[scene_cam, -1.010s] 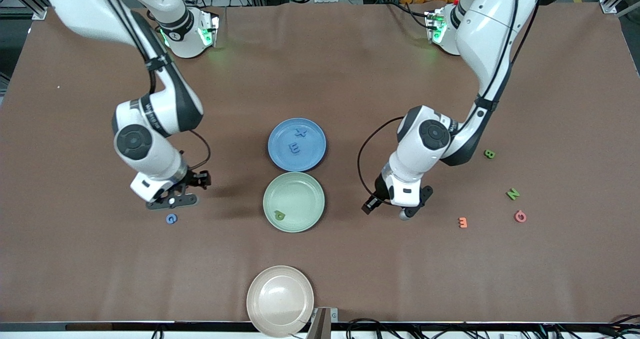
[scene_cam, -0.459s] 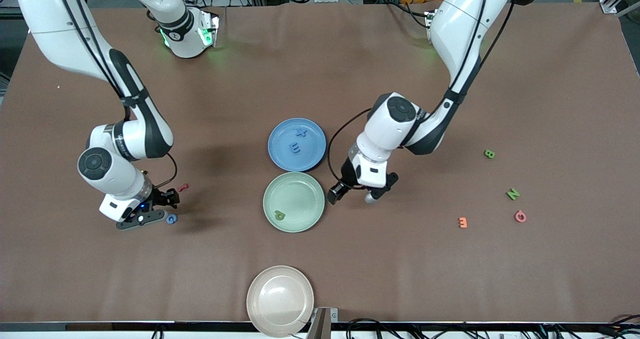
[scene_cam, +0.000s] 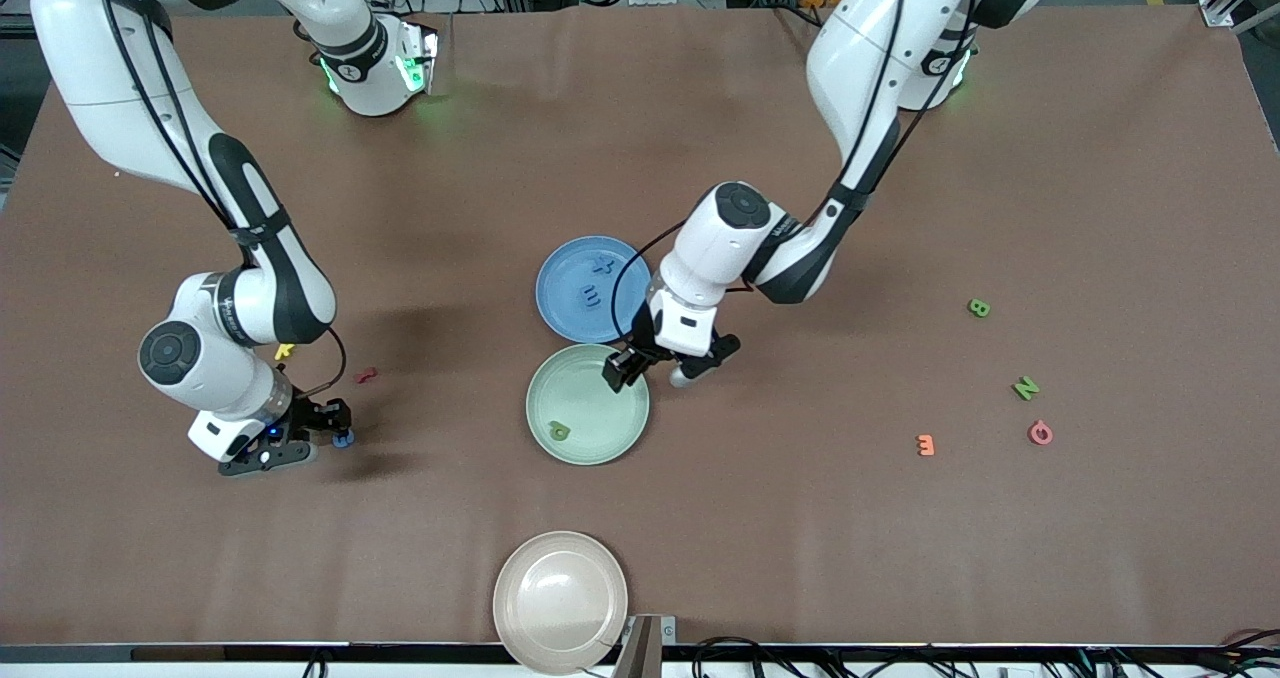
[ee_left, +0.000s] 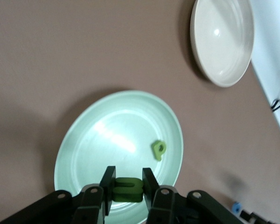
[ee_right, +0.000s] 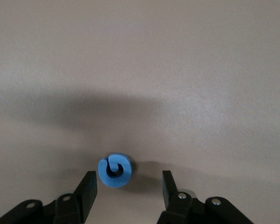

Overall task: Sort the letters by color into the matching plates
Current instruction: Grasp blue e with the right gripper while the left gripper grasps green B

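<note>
Fingers of our right gripper are standing spread on either side of the blue letter G, which is lying flat on the counter toward the right arm's end, not yet pinched. Nearest the front camera, the cream plate is sitting at the counter's near edge, outside the sorting.

Moving farther, our left gripper is hanging over the green plate at its rim, its fingers pinching a green letter between them. Another green letter is already lying in that plate. Farther again, the blue plate is touching the green one and holding two blue letters.

Toward the left arm's end, a green N and a green B are waiting on the counter near an orange letter and a pink one.

We are judging the foam letters to be light, soft and a little springy, lying low against the counter, so we are favouring a pinch across the outer edges of the G, fingers low, squeezing gently so it neither buckles nor pops out.
</note>
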{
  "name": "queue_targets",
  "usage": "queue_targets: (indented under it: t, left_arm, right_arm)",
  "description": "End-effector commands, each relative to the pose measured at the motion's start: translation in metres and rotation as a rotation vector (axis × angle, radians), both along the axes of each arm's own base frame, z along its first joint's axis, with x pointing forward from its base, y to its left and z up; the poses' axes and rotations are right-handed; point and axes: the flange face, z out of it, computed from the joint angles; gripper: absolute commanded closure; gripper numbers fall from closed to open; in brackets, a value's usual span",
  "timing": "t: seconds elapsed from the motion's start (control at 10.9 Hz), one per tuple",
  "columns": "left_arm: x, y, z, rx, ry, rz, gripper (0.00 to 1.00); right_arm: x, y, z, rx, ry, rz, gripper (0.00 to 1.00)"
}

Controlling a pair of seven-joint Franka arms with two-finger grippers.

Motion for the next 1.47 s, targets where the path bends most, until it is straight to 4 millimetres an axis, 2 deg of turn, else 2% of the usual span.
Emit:
queue_targets:
  t: [0.0,0.09,0.18,0.28,0.46,0.64,0.83,0.92,1.1,1.19,1.29,1.38]
  left_arm:
    - [0.000,-0.019,-0.009,-0.018,-0.019,0.004,1.00]
    - [0.000,-0.019,-0.012,-0.016,-0.016,0.005,0.91]
    - [0.000,-0.019,-0.011,-0.011,-0.024,-0.002,0.18]
    - [0.002,-0.017,-0.010,0.000,-0.036,-0.005,0.00]
    - [0.008,-0.009,-0.008,0.017,-0.050,0.002,0.00]
    - [0.019,0.010,-0.009,0.078,-0.080,-0.005,0.00]
    - [0.026,0.040,-0.023,0.267,-0.040,-0.054,0.00]
    - [0.030,0.063,-0.026,0.361,0.009,-0.062,0.00]
    - [0.046,0.126,-0.012,0.475,0.094,-0.074,0.00]
    - [0.051,0.161,-0.002,0.511,0.133,-0.078,0.00]
    - [0.043,0.184,0.006,0.524,0.152,-0.079,0.00]
    - [0.027,0.197,0.009,0.534,0.172,-0.081,0.00]
  right_arm:
    - [0.016,0.002,-0.006,0.061,-0.003,-0.042,0.37]
    - [0.017,0.002,-0.009,0.065,-0.002,-0.045,0.37]
    - [0.017,0.002,-0.012,0.066,0.001,-0.045,0.38]
    - [0.017,0.003,-0.016,0.065,0.005,-0.043,0.38]
    - [0.016,0.004,-0.019,0.064,0.010,-0.043,0.40]
    - [0.016,0.001,-0.018,0.062,0.009,-0.039,0.44]
    - [0.014,0.004,-0.020,0.059,0.013,-0.034,0.62]
    - [0.014,0.004,-0.021,0.058,0.009,-0.033,0.69]
    - [0.012,0.005,-0.024,0.057,0.012,-0.031,0.69]
    - [0.012,0.005,-0.024,0.056,0.014,-0.029,0.80]
    - [0.012,0.005,-0.023,0.058,0.014,-0.038,1.00]
    - [0.012,0.008,-0.021,0.063,0.016,-0.042,1.00]
